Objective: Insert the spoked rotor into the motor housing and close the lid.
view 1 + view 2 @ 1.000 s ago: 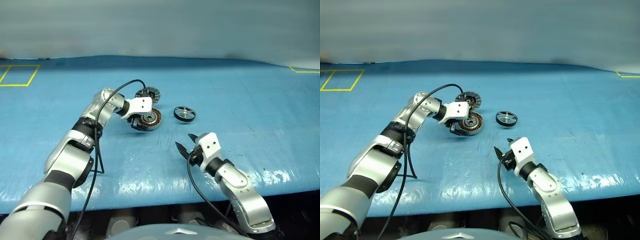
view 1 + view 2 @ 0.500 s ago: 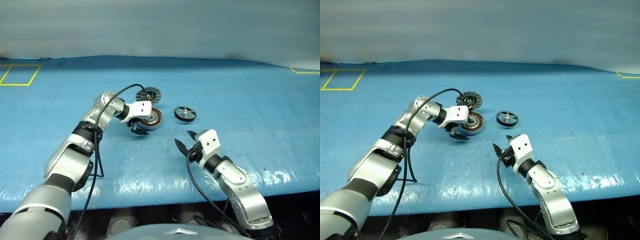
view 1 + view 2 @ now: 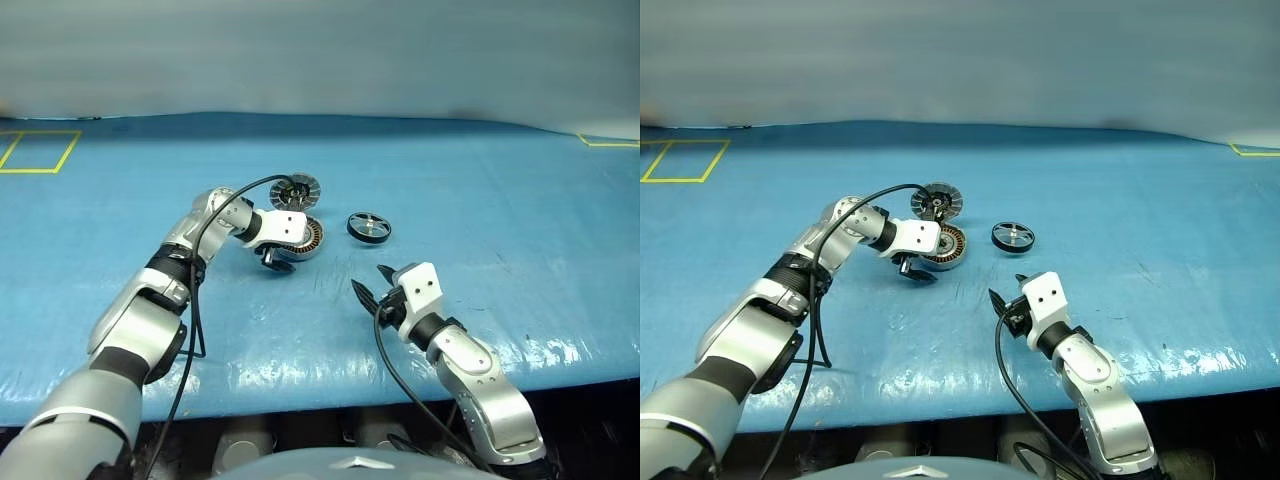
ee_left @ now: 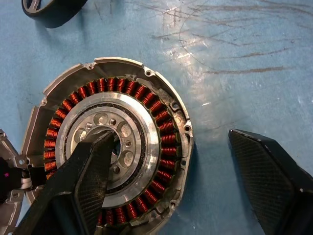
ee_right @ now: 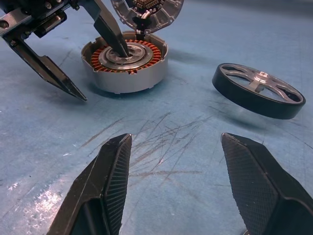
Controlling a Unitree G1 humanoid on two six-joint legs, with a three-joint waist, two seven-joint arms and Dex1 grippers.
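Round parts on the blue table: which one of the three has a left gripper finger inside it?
The motor housing, the case with the copper winding ring. One left finger reaches into its central hub; the spoked rotor lies apart, and the lid stands open behind.

Scuffed glossy blue table (image 3: 500, 200) covering

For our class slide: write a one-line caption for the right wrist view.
Left tool straddling the motor housing wall, lid upright behind, spoked rotor lying apart on blue table.
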